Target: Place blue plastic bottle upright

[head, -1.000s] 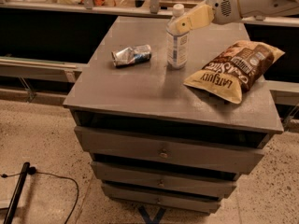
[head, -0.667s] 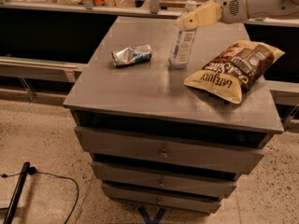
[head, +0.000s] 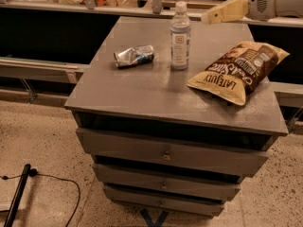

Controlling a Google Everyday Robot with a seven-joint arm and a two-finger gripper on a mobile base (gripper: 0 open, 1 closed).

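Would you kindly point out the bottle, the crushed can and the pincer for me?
bottle (head: pixel 180 40): camera view, on its label.
can (head: pixel 134 56): camera view, on its crumpled middle.
pincer (head: pixel 211 16): camera view, near its tip, at the upper right, clear of the bottle.

You've got the blue plastic bottle (head: pixel 180 37) in clear glossy plastic, white cap, matt label; crushed can (head: pixel 134 56) is shiny crinkled metal; chip bag (head: pixel 239 70) is glossy creased film; cabinet top (head: pixel 142 93) reads smooth matt grey, probably painted; floor (head: pixel 42 141) is speckled with a polished look; gripper (head: pixel 225 12), top right and apart from the bottle, is matt pale-yellow plastic on a smooth white arm (head: pixel 279 1)
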